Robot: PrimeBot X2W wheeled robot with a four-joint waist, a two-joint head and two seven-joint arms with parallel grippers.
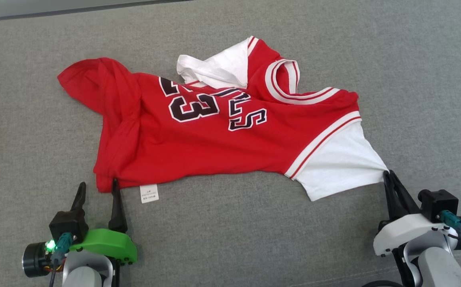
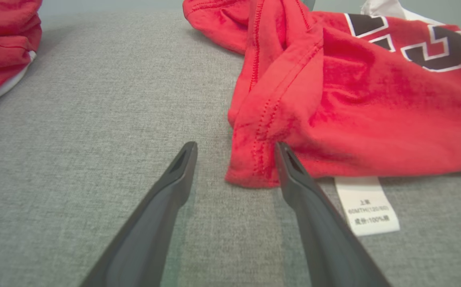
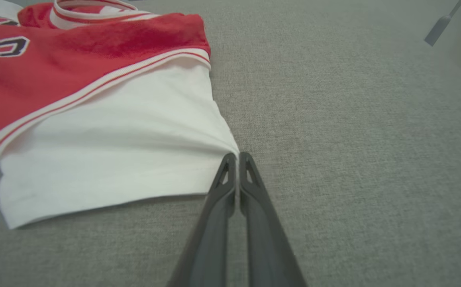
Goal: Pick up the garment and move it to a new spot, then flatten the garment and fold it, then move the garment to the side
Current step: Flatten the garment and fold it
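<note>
Grey surface (image 1: 230, 239) could drag the sleeve (image 1: 340, 163) from the pinching right end effector (image 1: 387, 173) at 4 o'clock; left end effector (image 1: 98, 182) gapes wide.

Bright, even light; faint shadows.

The head camera looks down from above and behind the left gripper (image 1: 98, 182) and right gripper (image 1: 387, 172) onto the whole garment (image 1: 222, 131), while each wrist camera sights low and close along its own fingers, sharing the red hem corner between the left fingertips and the white sleeve corner at the right fingertips.
</note>
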